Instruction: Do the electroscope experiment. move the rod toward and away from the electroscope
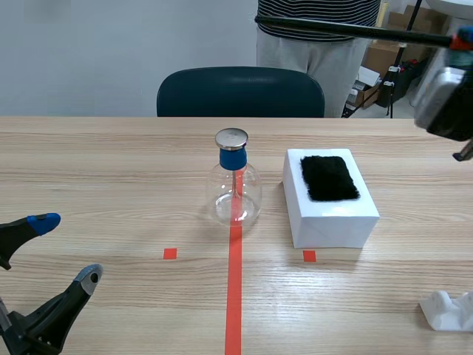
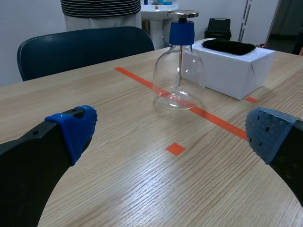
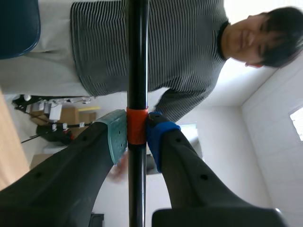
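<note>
The electroscope (image 1: 235, 185) is a clear glass flask with a blue stopper and a metal disc on top. It stands upright on the red tape line at mid-table, ahead of my left gripper in the left wrist view (image 2: 180, 71). My right gripper (image 3: 137, 133) is raised high at the far right (image 1: 460, 41) and is shut on a black rod (image 3: 137, 71) at its orange band. The rod (image 1: 347, 28) lies level above the far table edge, well away from the flask. My left gripper (image 1: 65, 250) stands open low at the near left, with nothing between its fingers (image 2: 71, 128).
A white box (image 1: 332, 214) with a black fur pad (image 1: 329, 177) on top sits just right of the flask. A white holder (image 1: 449, 309) lies at the near right. A dark chair (image 1: 240, 92) and a person in a striped shirt (image 1: 318, 15) are beyond the far edge.
</note>
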